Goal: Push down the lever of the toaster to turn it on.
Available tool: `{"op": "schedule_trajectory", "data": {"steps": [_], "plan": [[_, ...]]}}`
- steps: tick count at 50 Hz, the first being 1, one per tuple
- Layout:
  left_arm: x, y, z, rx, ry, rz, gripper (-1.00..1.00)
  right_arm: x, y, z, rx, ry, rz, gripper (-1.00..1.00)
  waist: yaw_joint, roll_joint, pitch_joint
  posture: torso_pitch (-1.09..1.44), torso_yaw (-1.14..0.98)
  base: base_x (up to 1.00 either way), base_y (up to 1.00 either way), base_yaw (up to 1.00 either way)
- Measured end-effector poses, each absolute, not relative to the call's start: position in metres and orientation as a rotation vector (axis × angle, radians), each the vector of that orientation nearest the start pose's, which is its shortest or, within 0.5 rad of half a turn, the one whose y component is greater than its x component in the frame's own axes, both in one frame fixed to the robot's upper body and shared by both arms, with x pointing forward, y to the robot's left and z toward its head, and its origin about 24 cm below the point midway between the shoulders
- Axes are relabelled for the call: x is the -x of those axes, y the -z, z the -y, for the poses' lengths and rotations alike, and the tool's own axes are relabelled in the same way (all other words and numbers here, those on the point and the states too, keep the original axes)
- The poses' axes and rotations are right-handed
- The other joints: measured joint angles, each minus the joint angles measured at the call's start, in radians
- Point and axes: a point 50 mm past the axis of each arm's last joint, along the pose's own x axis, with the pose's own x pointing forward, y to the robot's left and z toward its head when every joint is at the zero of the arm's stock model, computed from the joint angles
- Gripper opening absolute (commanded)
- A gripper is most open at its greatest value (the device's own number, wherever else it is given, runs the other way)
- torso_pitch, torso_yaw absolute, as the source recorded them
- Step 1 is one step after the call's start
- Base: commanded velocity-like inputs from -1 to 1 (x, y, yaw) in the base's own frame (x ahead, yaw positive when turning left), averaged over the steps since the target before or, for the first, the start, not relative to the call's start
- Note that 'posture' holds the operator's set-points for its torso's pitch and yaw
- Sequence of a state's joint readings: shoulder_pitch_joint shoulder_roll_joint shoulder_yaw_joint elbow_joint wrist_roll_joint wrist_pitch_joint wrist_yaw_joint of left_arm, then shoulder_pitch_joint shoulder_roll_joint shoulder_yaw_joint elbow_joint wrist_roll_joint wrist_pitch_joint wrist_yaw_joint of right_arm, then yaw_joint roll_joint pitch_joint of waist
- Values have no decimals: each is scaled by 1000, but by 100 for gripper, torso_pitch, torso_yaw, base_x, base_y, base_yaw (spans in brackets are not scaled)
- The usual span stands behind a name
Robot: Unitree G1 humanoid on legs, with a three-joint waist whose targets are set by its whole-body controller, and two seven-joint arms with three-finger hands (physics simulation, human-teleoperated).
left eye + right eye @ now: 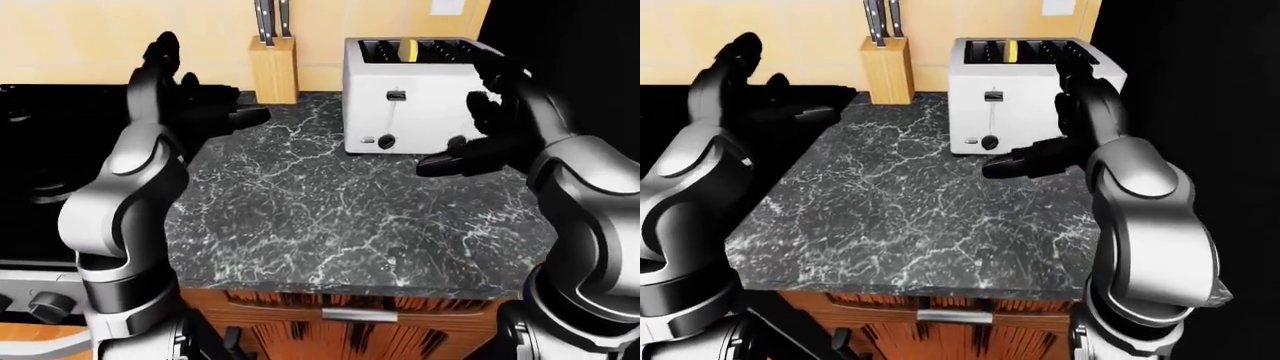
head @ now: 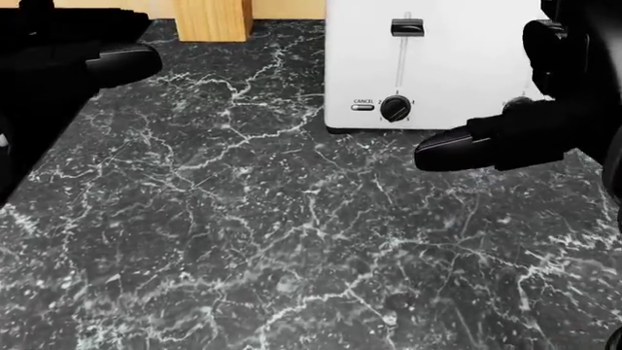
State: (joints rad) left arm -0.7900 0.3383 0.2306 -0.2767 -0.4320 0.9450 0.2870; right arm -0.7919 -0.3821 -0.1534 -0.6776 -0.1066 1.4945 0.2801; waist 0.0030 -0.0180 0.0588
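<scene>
A white toaster (image 1: 410,105) stands at the top right of the dark marble counter (image 1: 330,217), with a yellow slice in one slot. Its black lever (image 2: 407,28) sits at the top of its slot, above a black dial (image 2: 394,108) and a cancel button. My right hand (image 1: 480,120) is open and empty, raised in front of the toaster's right half, with one finger (image 2: 467,149) pointing left below the dial's height; it does not touch the lever. My left hand (image 1: 190,94) is open and empty, raised over the counter's left edge.
A wooden knife block (image 1: 273,69) with knives stands left of the toaster against the yellow wall. A black stove (image 1: 50,150) lies left of the counter, with knobs (image 1: 45,306) at the bottom left. A wooden cabinet with a drawer handle (image 1: 358,315) is below the counter.
</scene>
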Motion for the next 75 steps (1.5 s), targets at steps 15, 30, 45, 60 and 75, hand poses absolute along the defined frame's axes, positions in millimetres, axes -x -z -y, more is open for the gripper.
{"op": "schedule_trajectory", "data": {"steps": [15, 30, 45, 60, 75], "plan": [[-352, -301, -178, 22, -92, 87, 100, -275, -304, 210, 266, 55, -91, 100, -6, 17, 13, 0, 0, 10, 0, 0], [-353, -317, -173, -17, -85, 121, 100, -276, -321, 215, 291, 66, -86, 100, 0, 8, 5, 0, 0, 0, 0, 0], [-348, -319, -176, -26, -82, 120, 100, -271, -338, 208, 325, 73, -99, 100, -10, 20, -7, -6, 0, 0, 0, 0], [-347, -322, -176, -27, -81, 127, 100, -272, -339, 199, 315, 51, -108, 100, -11, 29, -82, -17, 0, 0, 0, 0], [-347, -323, -178, -24, -83, 125, 100, -292, -332, 186, 298, -22, -106, 100, -4, 31, -160, -28, 0, 0, 0, 0]]}}
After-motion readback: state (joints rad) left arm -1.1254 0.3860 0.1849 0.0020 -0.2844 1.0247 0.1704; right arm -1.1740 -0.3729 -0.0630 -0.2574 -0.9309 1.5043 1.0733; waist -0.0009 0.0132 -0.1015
